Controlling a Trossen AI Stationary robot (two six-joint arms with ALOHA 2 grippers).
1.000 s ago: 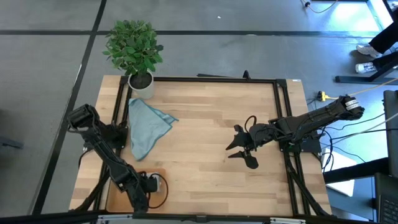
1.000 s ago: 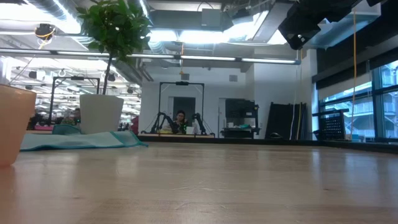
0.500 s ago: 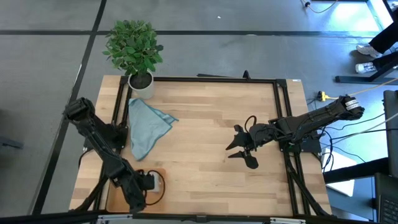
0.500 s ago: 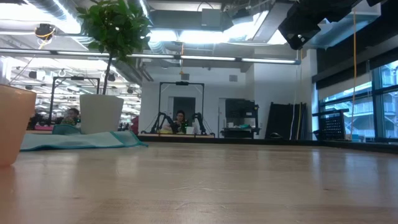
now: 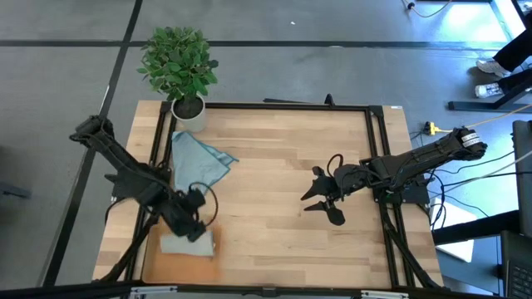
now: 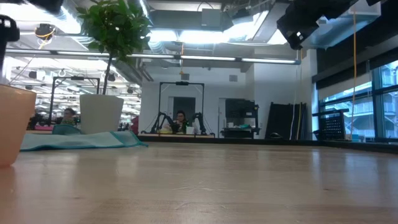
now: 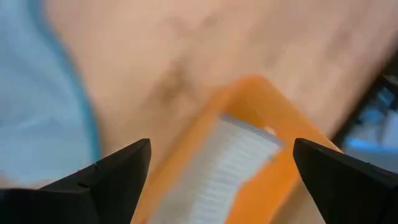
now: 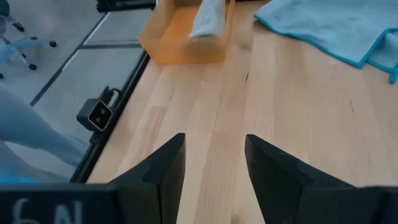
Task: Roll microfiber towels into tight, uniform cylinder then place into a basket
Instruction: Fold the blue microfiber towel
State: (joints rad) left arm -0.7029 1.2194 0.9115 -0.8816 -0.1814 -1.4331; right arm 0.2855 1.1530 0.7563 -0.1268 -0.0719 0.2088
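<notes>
The light blue-teal towel (image 5: 196,166) lies spread out on the table's far left; it also shows in the low view (image 6: 81,140) and the right wrist view (image 8: 336,25). A pale rolled towel (image 5: 184,244) lies in the orange basket (image 5: 176,266) at the near left corner, and the left wrist view shows the roll (image 7: 217,180) inside the basket (image 7: 267,186). My left gripper (image 5: 194,226) is open and empty above the basket's far end. My right gripper (image 5: 320,206) is open and empty over the table's right half.
A white pot with a green plant (image 5: 188,112) stands at the table's far left corner, just beyond the blue towel. A black frame (image 5: 274,106) runs around the table. Bare wood (image 5: 266,191) lies between the two grippers.
My left gripper has risen and gone toward the table's far edge, from over the basket's near part to above its far end. The pale roll, hidden under the gripper before, now shows lying in the basket.
</notes>
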